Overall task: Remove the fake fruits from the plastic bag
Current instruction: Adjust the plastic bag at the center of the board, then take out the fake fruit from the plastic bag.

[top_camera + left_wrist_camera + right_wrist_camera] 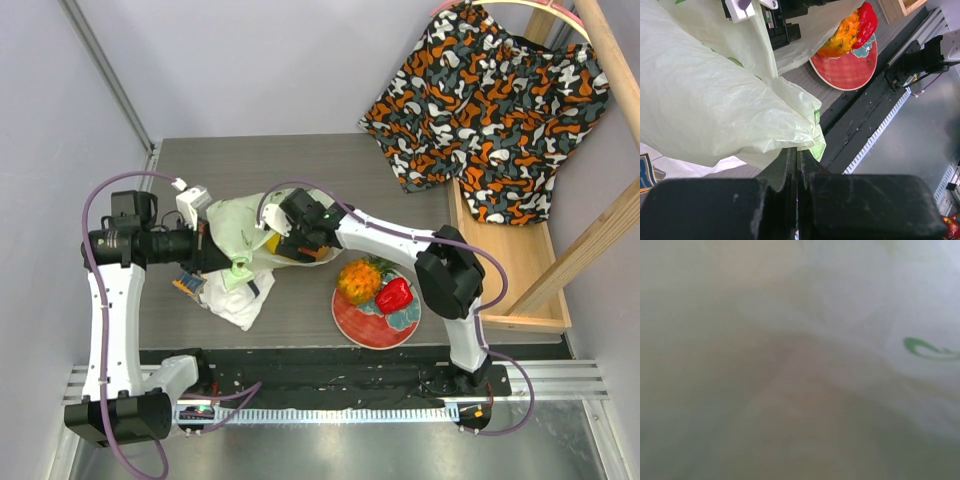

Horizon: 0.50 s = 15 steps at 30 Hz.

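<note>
The pale-green plastic bag [243, 226] lies at the table's middle left, on a white T-shirt [236, 303]. My left gripper [236, 266] is shut on the bag's edge [810, 142] and holds it up. My right gripper [283, 243] reaches into the bag's mouth; its black fingers show in the opening. The right wrist view shows only blurred bag film [850, 340] with one green print. A yellow bit [272, 243] shows inside the bag by the right gripper. An orange pineapple [357, 280] and a red fruit [394, 295] lie on the red plate [362, 325]; the left wrist view shows them too [842, 35].
An orange-black patterned cloth [490, 100] hangs at the back right over a wooden tray [510, 270]. A wooden pole [590, 250] leans at the right. The black base rail [330, 375] runs along the near edge. Grey walls close the left and back.
</note>
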{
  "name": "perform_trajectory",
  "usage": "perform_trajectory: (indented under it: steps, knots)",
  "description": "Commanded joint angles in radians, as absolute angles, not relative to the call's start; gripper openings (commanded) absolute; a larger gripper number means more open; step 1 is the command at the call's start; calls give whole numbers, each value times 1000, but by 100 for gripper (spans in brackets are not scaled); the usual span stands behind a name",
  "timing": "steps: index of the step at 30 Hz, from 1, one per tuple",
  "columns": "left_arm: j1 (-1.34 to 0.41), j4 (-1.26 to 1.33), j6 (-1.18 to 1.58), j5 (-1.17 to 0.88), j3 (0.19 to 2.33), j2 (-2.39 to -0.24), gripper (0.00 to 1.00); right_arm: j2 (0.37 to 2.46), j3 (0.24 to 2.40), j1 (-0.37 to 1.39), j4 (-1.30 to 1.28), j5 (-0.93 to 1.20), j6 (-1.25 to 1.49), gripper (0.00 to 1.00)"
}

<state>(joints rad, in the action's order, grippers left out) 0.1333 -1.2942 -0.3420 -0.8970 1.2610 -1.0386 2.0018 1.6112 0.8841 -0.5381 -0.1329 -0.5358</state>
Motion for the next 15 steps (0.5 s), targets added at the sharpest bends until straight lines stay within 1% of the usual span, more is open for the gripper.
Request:
perform_trajectory:
  steps: [1,4,6,7,8,9,10,12,13,15]
  knots:
    - [138,-1278,-351,-920,1272,-1049,0,2034,1597,887,-529,-170,-563,96]
    - [140,-1270,-345,-923,1266,-1054,0,2083,1612,885,-552,-192,-565,96]
    - [137,-1258,-338,-930,1262,-1055,0,2092,1614,884,-568,-193,-571,91]
    - [138,-1250,-331,-933,1259,-1055,0,2086,1615,884,-574,-177,-577,86]
    - [138,-1246,-330,-934,1258,-1055,0,2082,1620,879,-580,-154,-592,75]
    - [138,-1243,-327,-936,1253,-1055,0,2076,1638,877,-587,-125,-597,69]
    - [138,-1233,-325,-937,1253,-1057,0,2065,1653,876,-606,-108,-603,55]
    - [137,-1227,-322,-939,1256,-1069,0,2049,1699,873,-624,-94,-623,45]
    - [137,-1223,-322,-939,1259,-1077,0,2024,1713,874,-643,-72,-630,37]
    - [135,-1213,-321,-940,1265,-1089,0,1991,1759,874,-672,-25,-675,30]
